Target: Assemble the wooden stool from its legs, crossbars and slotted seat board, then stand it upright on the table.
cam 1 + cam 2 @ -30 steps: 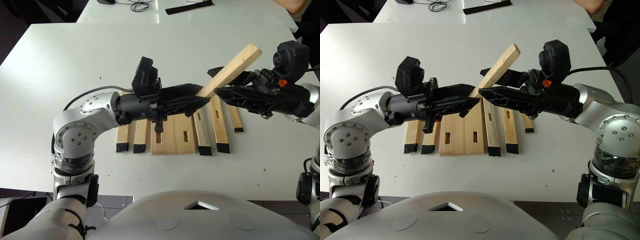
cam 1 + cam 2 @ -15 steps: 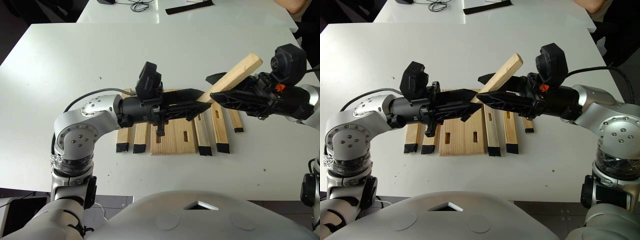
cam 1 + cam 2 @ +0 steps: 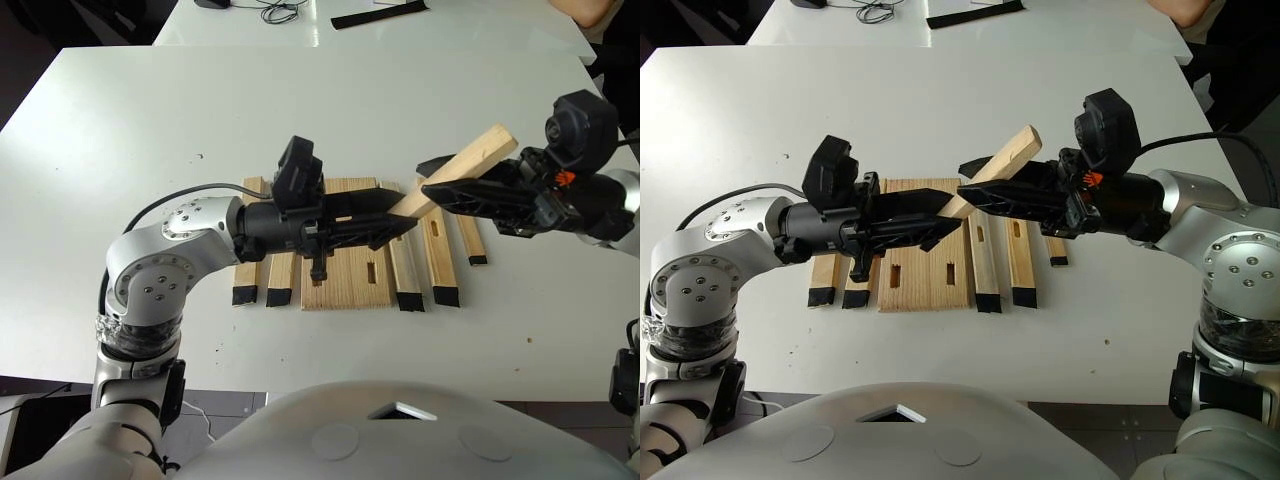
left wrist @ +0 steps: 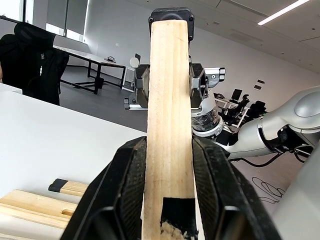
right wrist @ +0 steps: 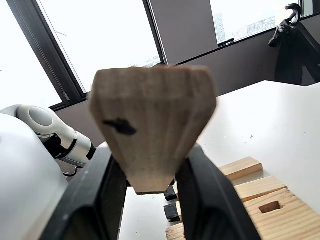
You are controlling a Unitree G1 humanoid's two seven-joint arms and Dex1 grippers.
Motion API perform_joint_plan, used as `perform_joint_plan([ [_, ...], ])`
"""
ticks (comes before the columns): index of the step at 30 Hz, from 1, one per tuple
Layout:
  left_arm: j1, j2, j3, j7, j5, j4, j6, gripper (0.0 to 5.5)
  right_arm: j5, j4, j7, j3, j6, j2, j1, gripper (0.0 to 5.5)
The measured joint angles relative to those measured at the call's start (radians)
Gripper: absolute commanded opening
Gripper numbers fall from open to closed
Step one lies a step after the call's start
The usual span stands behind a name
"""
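1. Wooden leg (image 3: 470,158) is hanging tilted above the parts lying on the table (image 3: 150,110), with both grippers holding it at once.
2. Clamping its lower end is the left gripper (image 3: 405,208), jaws pressed on the wood. In the head views the black fingers are covering that end, so its tip is hidden there.
3. Just above that grip, the right gripper (image 3: 425,176) is squeezing the leg from both sides. The leg's upper part is sticking out free, pointing away from the robot and to its right.
4. Lying flat near the table's front edge, the board (image 3: 350,275) is showing two slots on its uncovered part. The left arm is crossing over it and hiding its middle.
5. Black-tipped bars are lying flat beside the board, two on its left (image 3: 248,270) and three on its right (image 3: 441,250). The far ends of the right ones are running under the grippers and cannot be made out.
6. From the left wrist, a black cap (image 4: 177,212) is showing on the gripped end, sitting between the fingers (image 4: 131,185). The leg is running straight up to the other gripper beyond.
7. From the right wrist, one end of the leg is looming close and blurred. Past it, a slot (image 5: 272,206) in the board is showing, cut off at the edge.
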Motion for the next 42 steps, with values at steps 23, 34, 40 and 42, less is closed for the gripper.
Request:
perform_joint_plan([
  [23, 0.09, 0.043, 0.037, 0.144, 0.247, 0.137, -0.036, 3.09, -0.854, 0.061, 0.295, 0.15, -0.586, -0.242, 0.205, 1.3],
  [34, 0.162, -0.034, 0.04, 0.222, 0.263, 0.101, -0.062, 3.09, -1.048, 0.358, 0.369, 0.24, -0.924, -0.117, 0.161, 1.3],
  [40, 0.162, -0.038, 0.041, 0.222, 0.26, 0.1, -0.061, 3.09, -1.112, 0.448, 0.371, 0.254, -1.017, -0.087, 0.153, 1.3],
  [42, 0.161, -0.038, 0.042, 0.222, 0.259, 0.1, -0.061, 3.09, -1.135, 0.475, 0.372, 0.27, -1.056, -0.08, 0.152, 1.3],
])
